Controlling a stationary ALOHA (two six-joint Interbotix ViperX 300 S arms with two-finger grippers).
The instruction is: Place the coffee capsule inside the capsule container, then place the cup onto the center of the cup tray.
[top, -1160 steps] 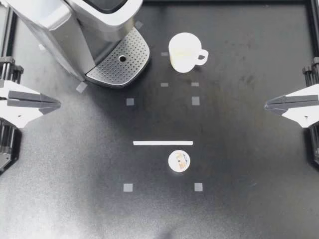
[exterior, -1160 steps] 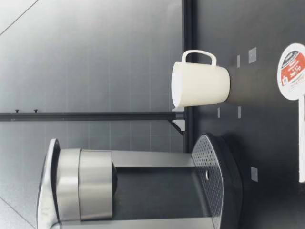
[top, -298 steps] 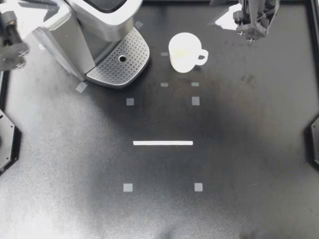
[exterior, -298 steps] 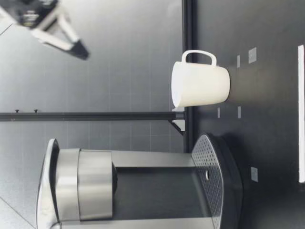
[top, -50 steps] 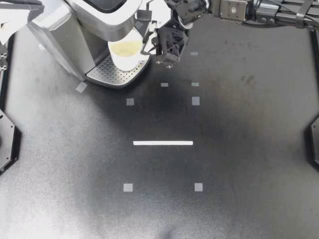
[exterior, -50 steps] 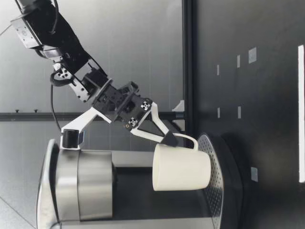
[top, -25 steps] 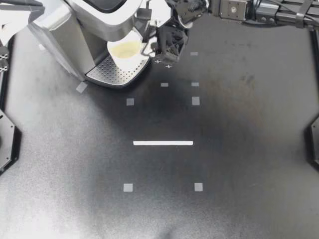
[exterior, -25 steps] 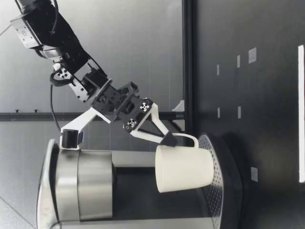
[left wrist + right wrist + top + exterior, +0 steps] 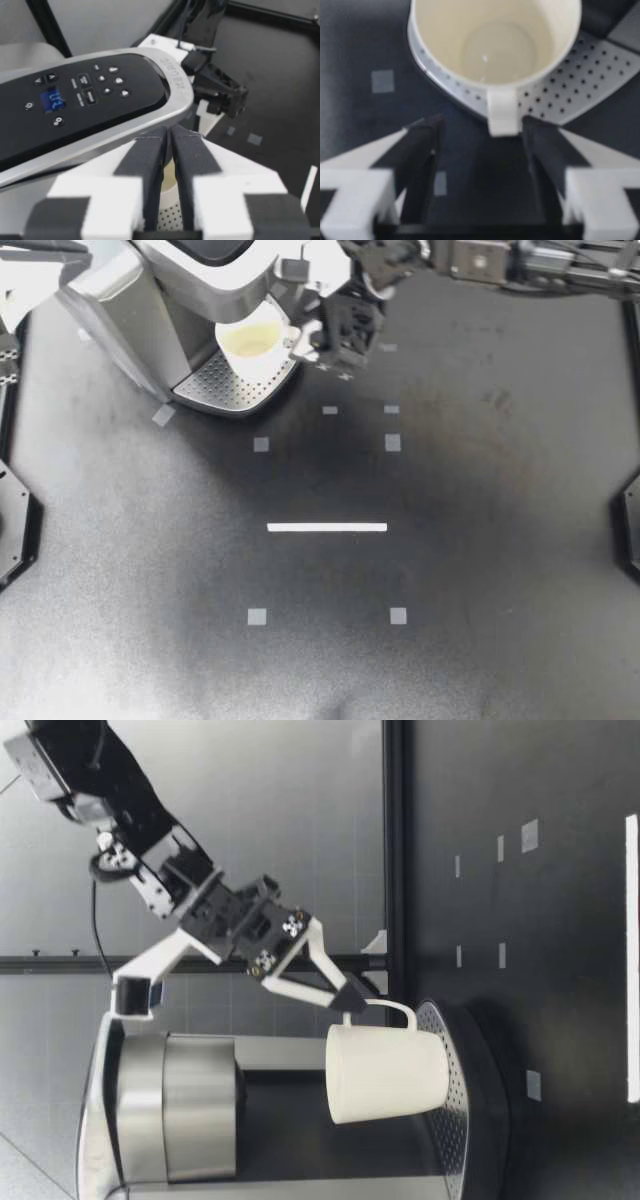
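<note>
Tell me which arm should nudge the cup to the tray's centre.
Right. My right tool is open and straddles the handle of the cup at the cup tray. My left tool is slightly open above the machine's control panel, away from the cup.

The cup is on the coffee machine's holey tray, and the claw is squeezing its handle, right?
Not squeezing: the right wrist view shows my right gripper open, its fingers apart on either side of the handle. The cup is on the drip tray.

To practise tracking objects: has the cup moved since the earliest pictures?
Yes. The cup has moved from the open table onto the cup tray, closer to the coffee machine.
</note>
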